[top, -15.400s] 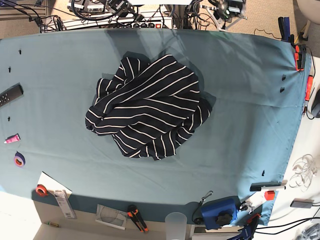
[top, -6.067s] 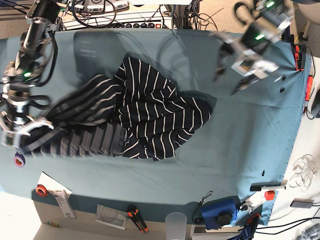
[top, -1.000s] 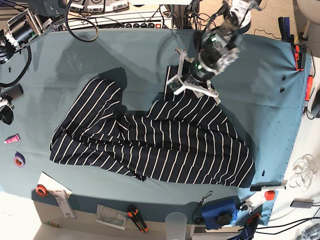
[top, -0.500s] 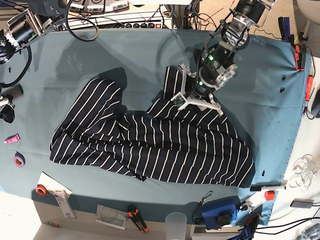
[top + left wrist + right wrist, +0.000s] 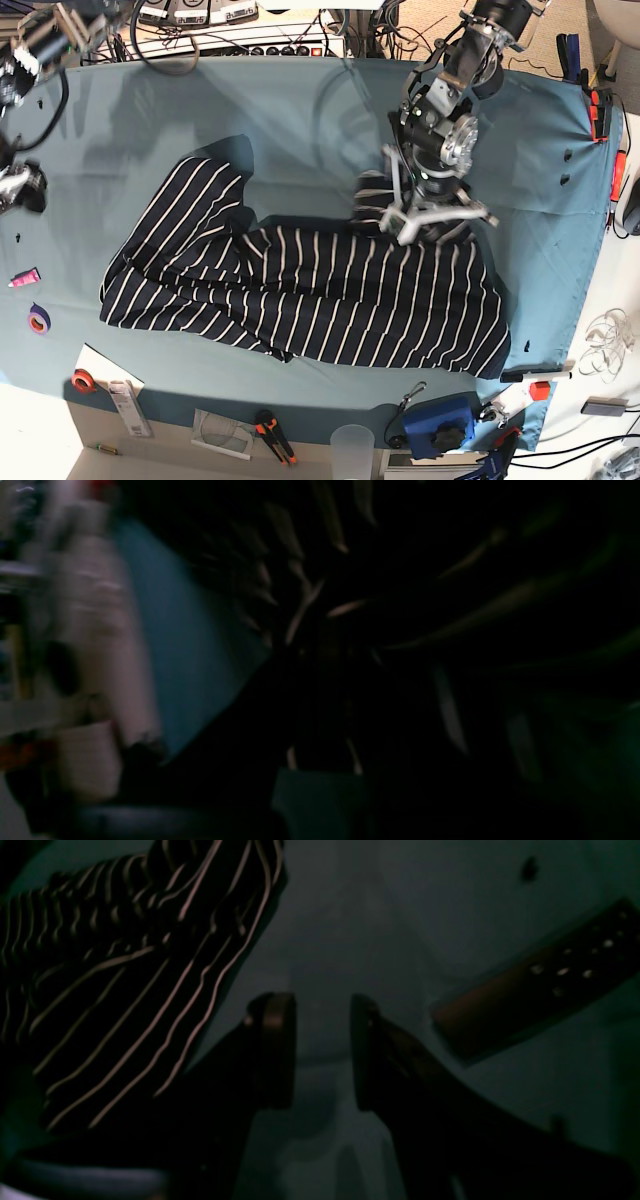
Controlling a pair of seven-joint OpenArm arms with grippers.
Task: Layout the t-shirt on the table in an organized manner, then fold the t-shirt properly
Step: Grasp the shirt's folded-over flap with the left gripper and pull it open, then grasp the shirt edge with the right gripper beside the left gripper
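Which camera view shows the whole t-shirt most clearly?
The base view: the t-shirt lies spread across the table, mostly visible. The right wrist view shows only one striped part at its left; the left wrist view is dark, blurred, with few stripes.

One t-shirt [image 5: 300,290] lies on one counter [image 5: 300,110]. Two rolls of tape, one purple [image 5: 38,320] and one orange [image 5: 83,380], sit at the counter's left and lower-left edge. One clear cup [image 5: 352,443] stands at its lower edge.
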